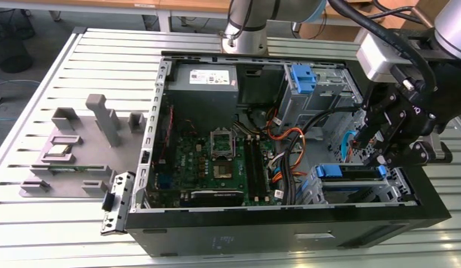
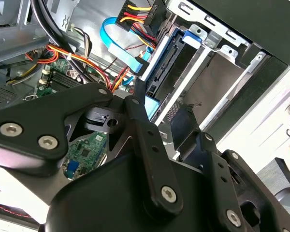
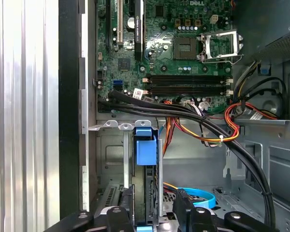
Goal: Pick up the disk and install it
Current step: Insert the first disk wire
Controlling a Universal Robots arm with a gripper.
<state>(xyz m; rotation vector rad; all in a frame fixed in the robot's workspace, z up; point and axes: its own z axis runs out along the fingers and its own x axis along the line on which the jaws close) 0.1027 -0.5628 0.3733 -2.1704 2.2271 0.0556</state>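
Disk (image 3: 146, 145) stands on edge in the drive cage (image 3: 111, 150) between my released fingers (image 3: 117, 218), which straddle its near end; I judge a square push along the cage, clear of the cables (image 3: 183, 113), seats it.

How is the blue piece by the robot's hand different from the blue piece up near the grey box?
The disk's blue carrier sits right by the gripper; the blue bracket is far from it. In the exterior view the carrier lies sideways, while the bracket runs up and down. Both are blue plastic set in grey metal.
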